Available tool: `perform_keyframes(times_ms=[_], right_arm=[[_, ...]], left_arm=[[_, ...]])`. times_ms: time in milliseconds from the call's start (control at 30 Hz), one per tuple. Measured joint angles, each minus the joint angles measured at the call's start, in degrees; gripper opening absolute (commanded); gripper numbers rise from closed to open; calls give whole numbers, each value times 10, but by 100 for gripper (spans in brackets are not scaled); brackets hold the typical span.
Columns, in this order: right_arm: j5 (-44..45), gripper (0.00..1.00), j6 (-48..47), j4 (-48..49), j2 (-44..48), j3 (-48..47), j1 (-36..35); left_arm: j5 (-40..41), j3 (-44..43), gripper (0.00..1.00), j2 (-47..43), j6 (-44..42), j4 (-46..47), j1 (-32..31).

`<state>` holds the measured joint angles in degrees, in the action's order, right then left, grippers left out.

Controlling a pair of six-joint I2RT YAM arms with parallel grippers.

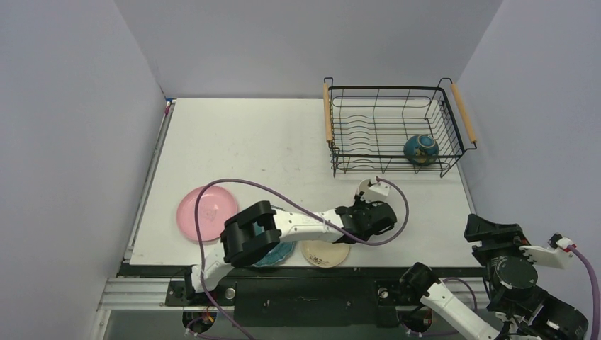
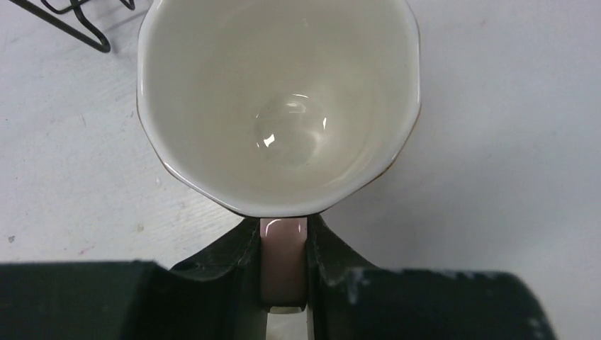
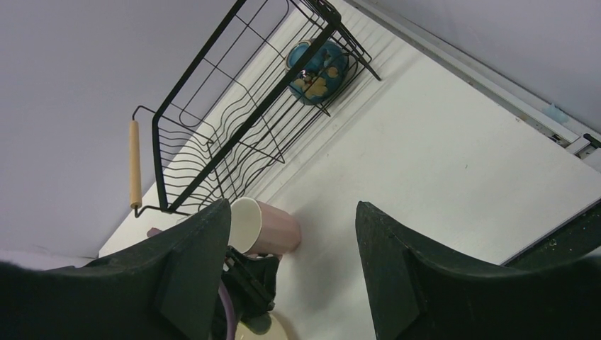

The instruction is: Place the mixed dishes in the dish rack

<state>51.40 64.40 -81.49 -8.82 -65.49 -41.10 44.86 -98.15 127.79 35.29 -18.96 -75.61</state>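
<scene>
My left gripper [image 1: 366,204] is shut on the handle [image 2: 283,258] of the pink cup [image 1: 371,188], which stands upright at table level just in front of the dish rack [image 1: 386,88]. The cup's cream inside fills the left wrist view [image 2: 280,106]. The dark-teal bowl [image 1: 421,149] lies in the rack's near right corner. The pink round plate [image 1: 207,211], the teal scalloped plate [image 1: 278,256] and the cream dish [image 1: 326,253] lie near the table's front edge. My right gripper [image 1: 486,228] is open and empty, off the table's right front corner.
The right wrist view shows the cup [image 3: 266,227], the rack [image 3: 212,134] and the bowl [image 3: 315,67] from the side. The left arm reaches over the teal plate and the cream dish. Walls close in the table on three sides.
</scene>
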Motion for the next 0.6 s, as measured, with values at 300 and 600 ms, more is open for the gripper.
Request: perform_keyframes(times_ms=[300, 600], right_arm=[[-17, 61, -22, 21, -45, 22, 0], [-82, 62, -73, 132, -166, 89, -2]], left_arm=[[-214, 198, 0, -184, -82, 50, 19], [-481, 327, 0, -409, -69, 120, 151]])
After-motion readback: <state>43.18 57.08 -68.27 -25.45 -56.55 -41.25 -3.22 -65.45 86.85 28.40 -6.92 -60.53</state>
